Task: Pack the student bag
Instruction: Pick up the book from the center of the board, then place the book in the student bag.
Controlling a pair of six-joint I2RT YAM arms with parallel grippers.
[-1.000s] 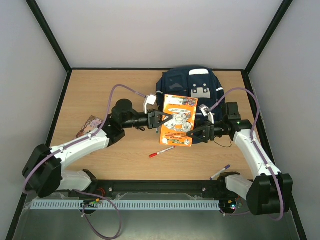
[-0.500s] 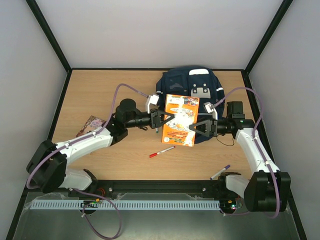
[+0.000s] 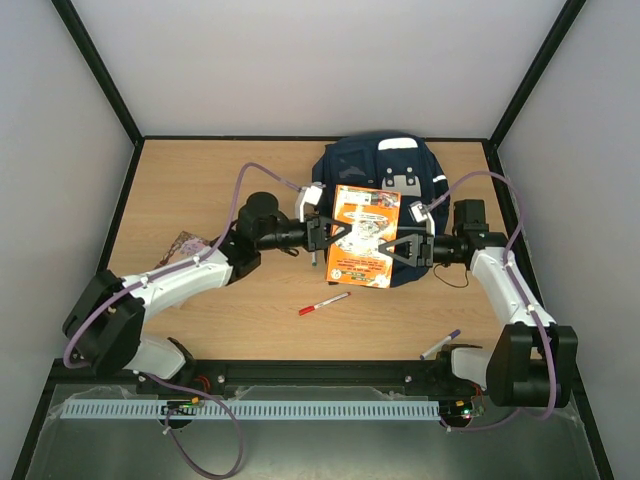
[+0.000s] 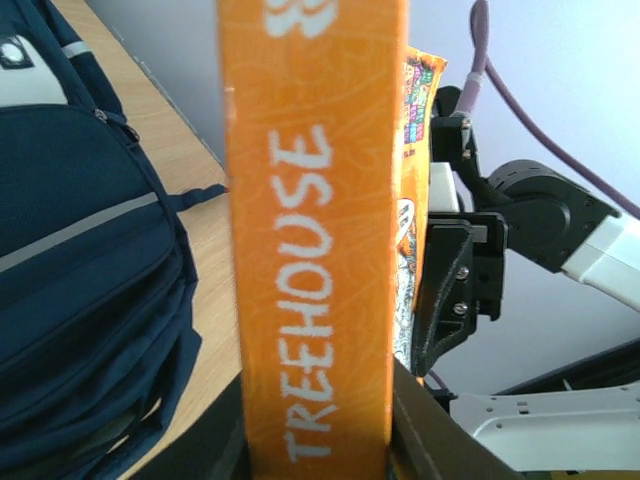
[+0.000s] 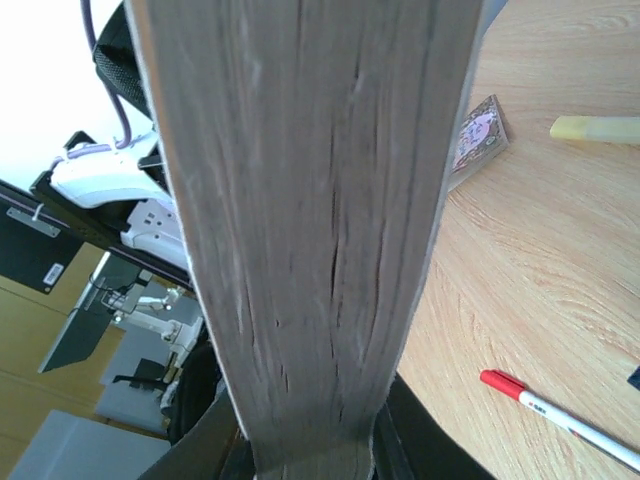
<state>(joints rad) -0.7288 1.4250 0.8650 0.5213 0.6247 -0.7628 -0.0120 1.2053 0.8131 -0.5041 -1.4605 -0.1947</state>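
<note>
Book (image 3: 362, 236) is pinched from both sides: your left claw (image 3: 326, 232) grips its spine, your right claw (image 3: 398, 248) grips its pages. You see the bag (image 3: 352, 166) lying partly under it, by the far edge of the table (image 3: 200, 180)

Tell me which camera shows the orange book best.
Top external: the orange book shows its whole cover, held between the left claw and right claw. Left wrist shows only its spine, lettered TREEHOUSE; right wrist only its grey page edges.
</note>
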